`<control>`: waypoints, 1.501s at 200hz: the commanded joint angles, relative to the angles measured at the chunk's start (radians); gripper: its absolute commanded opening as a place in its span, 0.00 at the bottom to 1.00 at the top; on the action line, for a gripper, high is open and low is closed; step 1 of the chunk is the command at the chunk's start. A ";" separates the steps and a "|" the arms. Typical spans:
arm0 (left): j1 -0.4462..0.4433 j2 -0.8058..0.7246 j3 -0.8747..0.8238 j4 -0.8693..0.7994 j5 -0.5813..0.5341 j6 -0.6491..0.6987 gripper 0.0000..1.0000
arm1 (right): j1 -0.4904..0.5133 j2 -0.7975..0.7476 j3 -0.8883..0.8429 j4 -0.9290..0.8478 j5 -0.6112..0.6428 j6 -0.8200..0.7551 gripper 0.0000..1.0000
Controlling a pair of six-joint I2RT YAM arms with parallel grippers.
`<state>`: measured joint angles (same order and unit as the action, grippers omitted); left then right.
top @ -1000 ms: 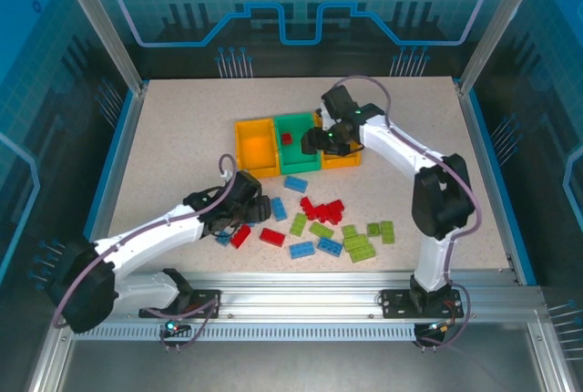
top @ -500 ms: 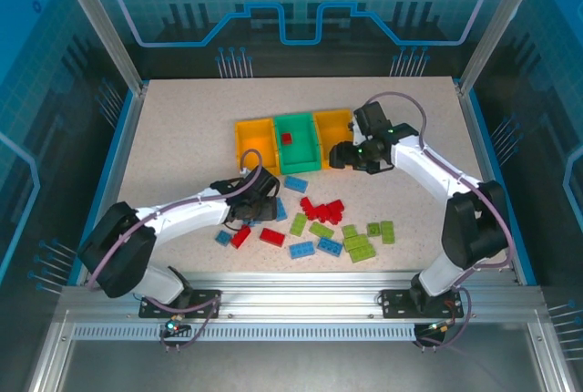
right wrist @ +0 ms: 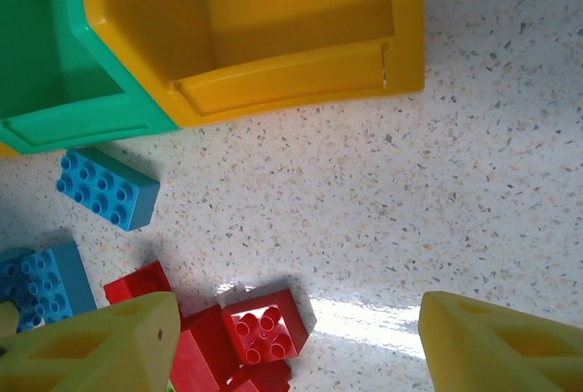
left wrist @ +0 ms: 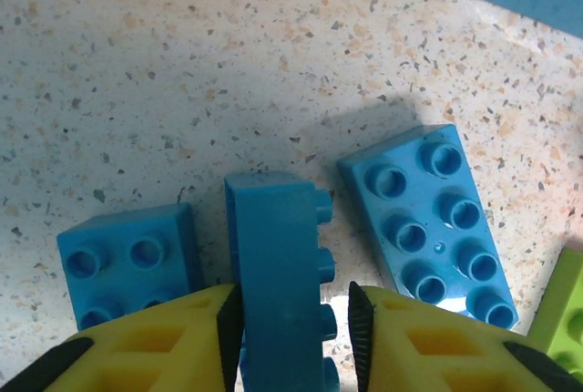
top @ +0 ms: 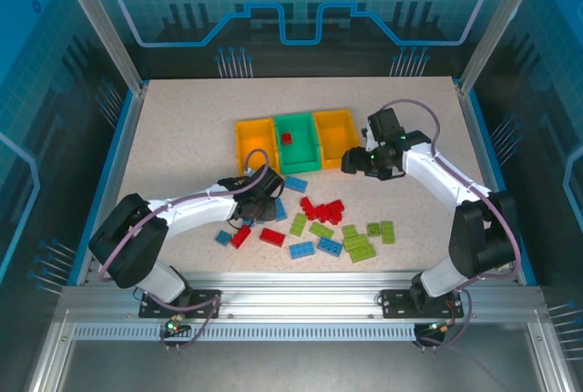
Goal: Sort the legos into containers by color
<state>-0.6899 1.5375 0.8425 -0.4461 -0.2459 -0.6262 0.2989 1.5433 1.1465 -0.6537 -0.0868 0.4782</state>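
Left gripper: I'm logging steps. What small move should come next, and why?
Probably finish closing, then lift straight up: the left gripper seems to be around, but not yet clamped on, a blue brick tipped on edge, with a long brick and a small brick lying close on either side.

Brightness: strong, even light from above on the table (top: 182, 128); the side walls (top: 55, 137) are dimmer and blue.
Shadows: soft and short; a darker patch lies just past the upright blue brick (left wrist: 278, 255).
Glare: a white streak on the tabletop beside the red bricks (right wrist: 264, 328).
Focus: sharp in all three views.
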 commanded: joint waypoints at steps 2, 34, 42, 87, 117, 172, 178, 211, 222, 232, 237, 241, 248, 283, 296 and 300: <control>-0.005 -0.006 0.022 -0.026 -0.015 0.003 0.33 | -0.008 -0.036 -0.020 -0.003 -0.013 -0.014 0.71; -0.006 -0.044 0.051 -0.045 -0.033 0.014 0.28 | 0.052 -0.061 -0.048 -0.001 -0.008 -0.078 0.70; -0.006 -0.055 0.061 -0.048 -0.038 0.019 0.27 | 0.074 -0.064 -0.055 -0.001 -0.004 -0.092 0.70; 0.014 -0.080 0.141 -0.111 -0.074 0.062 0.26 | 0.229 -0.022 -0.059 0.009 0.030 -0.130 0.70; 0.083 -0.097 0.199 -0.128 -0.072 0.098 0.26 | 0.337 0.061 -0.012 -0.003 0.078 -0.127 0.68; 0.233 -0.036 0.341 -0.073 -0.009 0.192 0.27 | 0.463 0.239 0.117 -0.062 0.183 -0.147 0.60; 0.243 -0.017 0.357 -0.065 -0.005 0.199 0.27 | 0.467 0.251 0.125 -0.064 0.185 -0.148 0.59; 0.300 0.100 0.446 -0.043 0.043 0.215 0.27 | 0.490 0.303 0.159 -0.087 0.177 -0.168 0.52; 0.316 0.138 0.477 -0.046 0.058 0.217 0.27 | 0.496 0.317 0.166 -0.100 0.180 -0.171 0.50; 0.325 0.171 0.503 -0.053 0.063 0.216 0.27 | 0.500 0.328 0.170 -0.111 0.185 -0.171 0.48; 0.329 0.185 0.516 -0.054 0.063 0.215 0.28 | 0.500 0.333 0.170 -0.116 0.187 -0.170 0.47; 0.332 0.195 0.523 -0.055 0.062 0.213 0.28 | 0.500 0.335 0.170 -0.119 0.187 -0.169 0.46; 0.335 0.207 0.533 -0.055 0.062 0.209 0.28 | 0.500 0.343 0.171 -0.124 0.187 -0.169 0.46; 0.337 0.217 0.544 -0.043 0.073 0.175 0.35 | 0.503 0.366 0.184 -0.125 0.171 -0.176 0.43; 0.338 0.205 0.532 -0.040 0.068 0.157 0.40 | 0.504 0.378 0.195 -0.129 0.169 -0.180 0.43; 0.337 0.201 0.528 -0.041 0.065 0.153 0.41 | 0.504 0.382 0.199 -0.131 0.169 -0.180 0.43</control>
<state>-0.3569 1.7607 1.3518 -0.4870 -0.1993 -0.4477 0.7868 1.8988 1.3052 -0.7502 0.0872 0.3122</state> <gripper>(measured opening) 0.383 0.431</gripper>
